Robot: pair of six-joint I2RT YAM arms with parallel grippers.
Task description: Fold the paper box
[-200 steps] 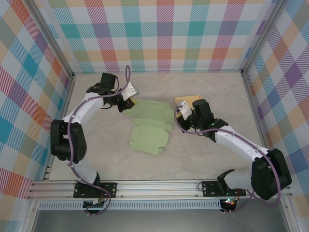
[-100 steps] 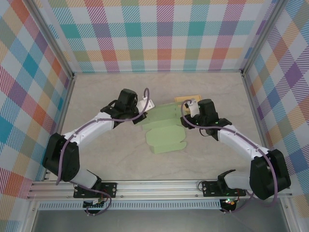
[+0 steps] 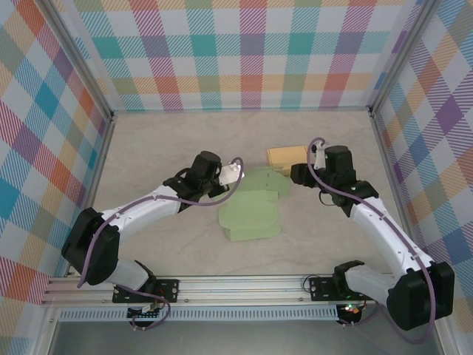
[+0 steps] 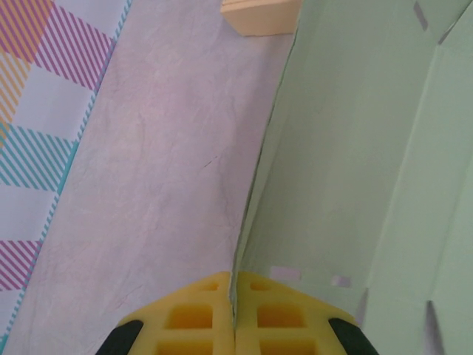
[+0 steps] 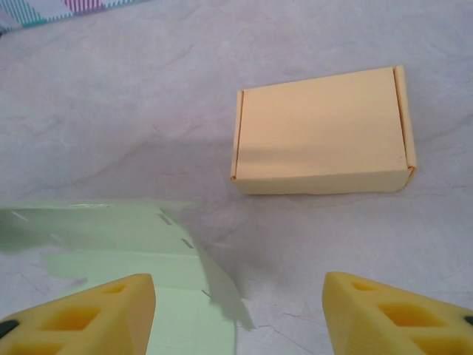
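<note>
The paper box (image 3: 251, 211) is a pale green cut sheet lying mid-table, its far part raised off the surface. My left gripper (image 3: 238, 180) is shut on the sheet's left edge. In the left wrist view the yellow fingers (image 4: 234, 275) pinch that thin edge, and the paper box (image 4: 355, 148) spreads to the right. My right gripper (image 3: 294, 176) hangs open just off the sheet's right end. In the right wrist view its jaws (image 5: 240, 310) stand wide over bare table, with a corner of the paper box (image 5: 126, 244) at lower left, touching nothing.
A folded yellow-orange box (image 3: 288, 155) lies closed behind the green sheet, right of centre; it is the box (image 5: 321, 137) ahead of the right fingers and the box (image 4: 260, 13) at the top of the left wrist view. Checked walls (image 3: 44, 148) enclose the table (image 3: 162, 148).
My left gripper has carried the green sheet rightward, keeping its far part raised. My right gripper has opened and drawn back to the right, off the sheet.
</note>
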